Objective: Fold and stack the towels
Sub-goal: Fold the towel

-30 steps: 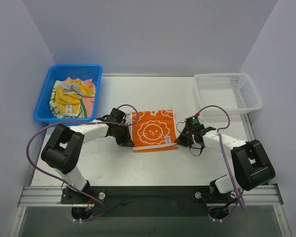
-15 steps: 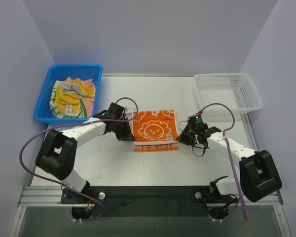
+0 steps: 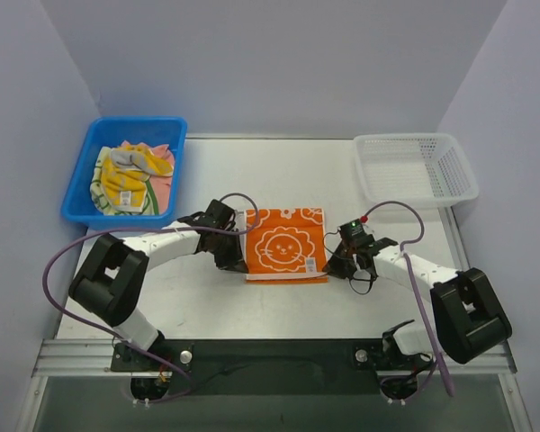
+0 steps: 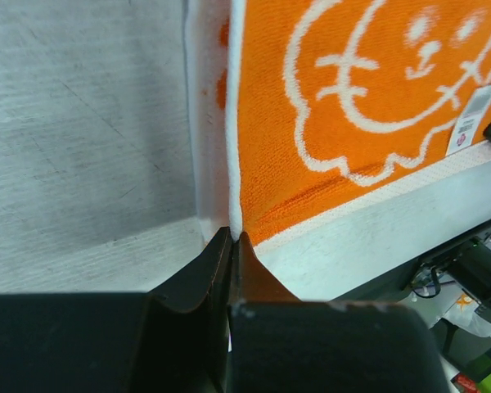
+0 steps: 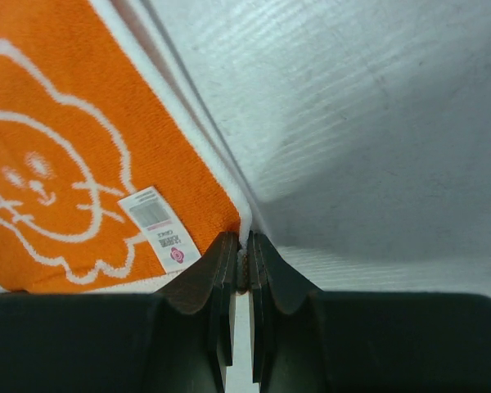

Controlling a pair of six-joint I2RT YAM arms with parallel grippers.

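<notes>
An orange towel [image 3: 283,241] with a white lion face and a white edge lies flat in the middle of the table. My left gripper [image 3: 237,263] is shut on its near left corner; the left wrist view shows the white hem [image 4: 233,164] pinched between the jaws [image 4: 235,237]. My right gripper [image 3: 333,266] is shut on the near right corner, next to the care label [image 5: 157,225], with the jaws [image 5: 244,241] closed on the white edge. Other towels [image 3: 130,175], yellow, green-striped and pink, lie heaped in the blue bin [image 3: 81,184].
The blue bin stands at the far left of the table. A white slatted basket [image 3: 416,166] stands at the far right and holds nothing. Purple cables loop beside both arms.
Both grippers went a little away from me, then came back toward the near edge. The orange towel has shifted slightly nearer and to the right with them.
</notes>
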